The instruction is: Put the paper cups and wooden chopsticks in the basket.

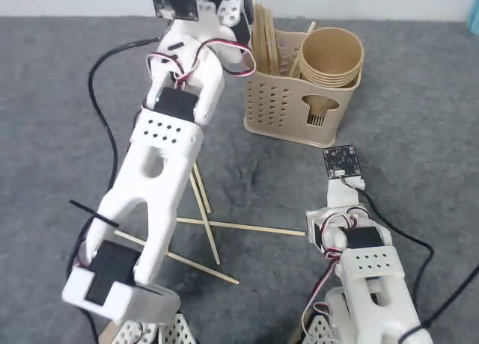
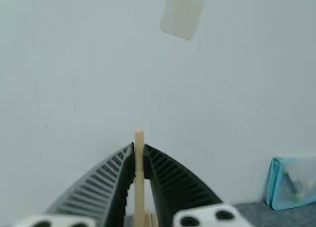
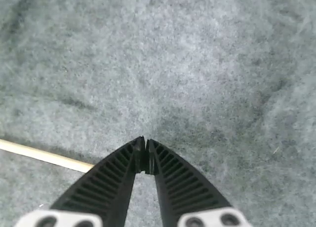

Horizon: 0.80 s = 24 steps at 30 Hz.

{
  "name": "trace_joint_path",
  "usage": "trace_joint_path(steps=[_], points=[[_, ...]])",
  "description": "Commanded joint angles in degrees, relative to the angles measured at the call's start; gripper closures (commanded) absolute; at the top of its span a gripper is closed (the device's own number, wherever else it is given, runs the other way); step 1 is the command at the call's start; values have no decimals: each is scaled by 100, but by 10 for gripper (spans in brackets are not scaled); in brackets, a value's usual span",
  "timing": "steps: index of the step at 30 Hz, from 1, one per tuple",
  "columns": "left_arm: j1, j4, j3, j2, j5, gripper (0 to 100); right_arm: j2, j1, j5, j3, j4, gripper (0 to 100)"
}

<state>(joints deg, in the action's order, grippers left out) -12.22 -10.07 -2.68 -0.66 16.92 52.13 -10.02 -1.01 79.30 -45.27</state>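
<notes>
Left pincer (image 2: 139,149) clamped shut on one wooden chopstick (image 2: 139,185); right pincer (image 3: 146,141) closed on nothing.
The held chopstick runs between the ribbed jaws, its tip poking past their ends. The right pincer hangs low over the grey worktop (image 3: 197,64), just beside a loose chopstick (image 3: 44,157). Stacked paper cups (image 1: 334,56) and a chopstick bundle (image 1: 263,41) stand in the basket (image 1: 292,112); other sticks (image 1: 209,271) lie crossed on the worktop.
</notes>
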Motion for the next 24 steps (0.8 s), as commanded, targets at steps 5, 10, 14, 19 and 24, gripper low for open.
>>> trace_joint_path(steps=[5, 10, 14, 19, 24], points=[[-70, -440, 75, -114, 70, 749, 171, 57, -70, -53, 84, 991], [-26, -1336, 400, -114, 70, 692, 171, 57, -70, -53, 84, 991], [185, -2330, 884, -123, 79, 692, 171, 57, -70, -53, 84, 991], [659, -3965, 1719, -123, 88, 692, 171, 57, -70, -53, 84, 991], [1152, -5301, 2088, -79, 466, 731, 171, 57, -70, -53, 84, 991]])
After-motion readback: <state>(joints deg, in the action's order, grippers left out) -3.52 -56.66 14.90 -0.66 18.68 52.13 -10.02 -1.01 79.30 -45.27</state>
